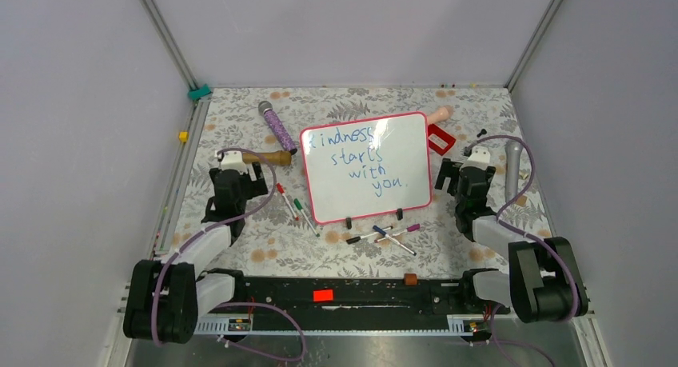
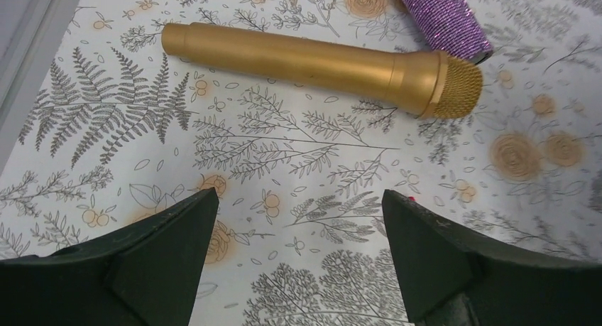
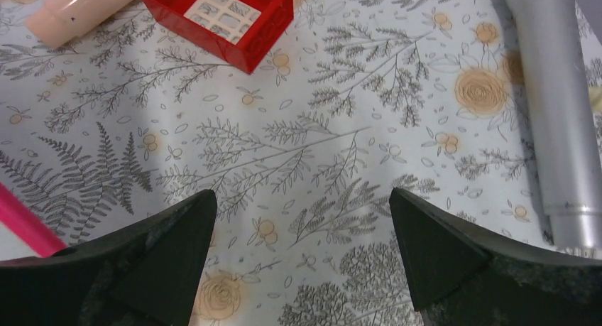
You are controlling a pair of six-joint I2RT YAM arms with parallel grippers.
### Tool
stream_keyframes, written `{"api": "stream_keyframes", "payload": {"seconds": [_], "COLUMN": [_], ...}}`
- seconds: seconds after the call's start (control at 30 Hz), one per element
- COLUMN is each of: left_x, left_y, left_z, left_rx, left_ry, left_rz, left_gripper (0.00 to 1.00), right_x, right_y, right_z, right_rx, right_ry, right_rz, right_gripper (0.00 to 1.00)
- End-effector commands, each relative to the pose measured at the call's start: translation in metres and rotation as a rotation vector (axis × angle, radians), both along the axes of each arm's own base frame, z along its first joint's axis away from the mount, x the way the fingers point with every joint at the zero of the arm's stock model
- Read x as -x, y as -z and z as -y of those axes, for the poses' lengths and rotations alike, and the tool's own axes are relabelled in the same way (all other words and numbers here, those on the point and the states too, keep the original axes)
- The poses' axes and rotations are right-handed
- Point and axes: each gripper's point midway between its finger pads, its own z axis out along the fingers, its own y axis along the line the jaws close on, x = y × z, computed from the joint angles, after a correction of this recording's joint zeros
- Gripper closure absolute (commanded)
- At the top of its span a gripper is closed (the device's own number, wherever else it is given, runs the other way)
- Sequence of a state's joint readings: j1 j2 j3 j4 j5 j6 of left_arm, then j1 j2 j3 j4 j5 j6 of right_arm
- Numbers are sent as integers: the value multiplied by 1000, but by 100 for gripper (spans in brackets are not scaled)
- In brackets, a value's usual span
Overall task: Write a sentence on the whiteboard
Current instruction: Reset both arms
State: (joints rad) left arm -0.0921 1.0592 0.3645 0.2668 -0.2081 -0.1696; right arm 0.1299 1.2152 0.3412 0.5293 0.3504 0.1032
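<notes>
The whiteboard, white with a pink-red rim and two black clip feet, lies in the middle of the table and carries blue handwriting reading "kindness starts with you." Its pink rim shows at the left edge of the right wrist view. Several markers lie by it: some left of the board and some below its front edge. My left gripper is open and empty, left of the board, over bare tablecloth. My right gripper is open and empty, right of the board.
A gold microphone lies just ahead of the left gripper, a purple glitter microphone beyond it. Near the right gripper lie a red open box, a pink cylinder and a silver microphone. Walls enclose the table.
</notes>
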Motion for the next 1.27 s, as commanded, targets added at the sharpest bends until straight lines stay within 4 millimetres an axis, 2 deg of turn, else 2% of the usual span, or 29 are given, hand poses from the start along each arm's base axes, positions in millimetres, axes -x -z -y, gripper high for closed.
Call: {"api": "stream_keyframes", "payload": {"seconds": [0.0,0.07,0.2,0.23,0.3,0.37,0.43,0.47,0.5,1.0,1.1,1.23], "left_x": [-31,-41,-62,-60,-53,-45,-47,-46,-45,-47,-49,-48], "left_y": [-31,-36,-34,-27,-31,-33,-30,-31,-30,-30,-29,-30], "left_z": [0,-1,-4,0,4,3,-3,-5,-5,-4,5,5], "left_rx": [-84,-85,-53,-40,-47,-54,-44,-51,-47,-61,-64,-65], "left_ry": [86,99,80,106,131,129,86,73,67,66,125,124], "left_rz": [210,236,205,210,298,377,349,356,353,348,338,342], "left_gripper": [16,17,18,19,14,18,26,6,1,1,1,1], "right_x": [-29,-33,-30,-30,-31,-30,-31,-32,-30,-31,-31,-31], "right_y": [-28,-24,-18,-17,-17,-17,-18,-22,-24,-22,-21,-21], "right_z": [-6,-17,-17,-17,-16,-15,-7,-5,-4,-4,-4,-4], "right_rx": [11,17,13,11,7,7,21,5,-1,-2,-2,-2], "right_ry": [-103,-185,-193,-191,-190,-182,-141,-120,-107,-106,-106,-106], "right_rz": [177,160,174,175,177,176,184,218,245,222,220,219], "right_gripper": [1,4,4,3,2,2,1,1,1,1,0,1]}}
